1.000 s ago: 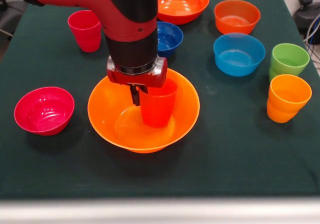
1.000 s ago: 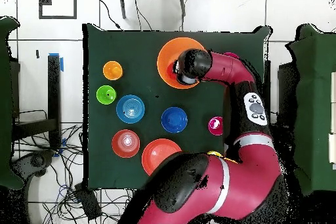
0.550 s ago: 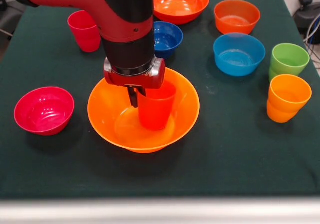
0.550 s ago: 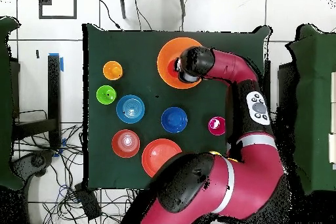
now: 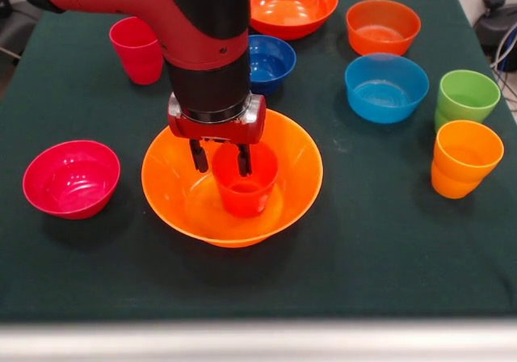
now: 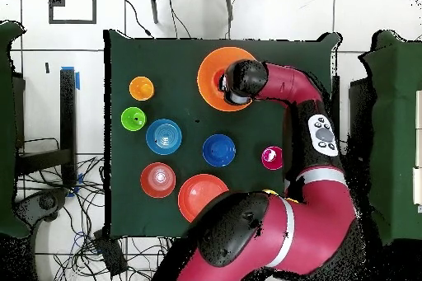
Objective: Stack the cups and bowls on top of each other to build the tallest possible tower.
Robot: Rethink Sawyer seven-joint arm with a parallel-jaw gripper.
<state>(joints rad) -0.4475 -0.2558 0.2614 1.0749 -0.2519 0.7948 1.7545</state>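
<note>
Currently the gripper hangs over the large orange bowl, fingers spread apart, one outside and one just inside the rim of the red-orange cup. That cup stands upright, mouth up, in the bowl's bottom. Nothing pinched. Magenta bowl sits well apart on the green table. Crimson cup, dark blue bowl, second large bowl, orange-red bowl, light blue bowl, green cup and orange cup stand unstacked, the last two just beside each other.
</note>
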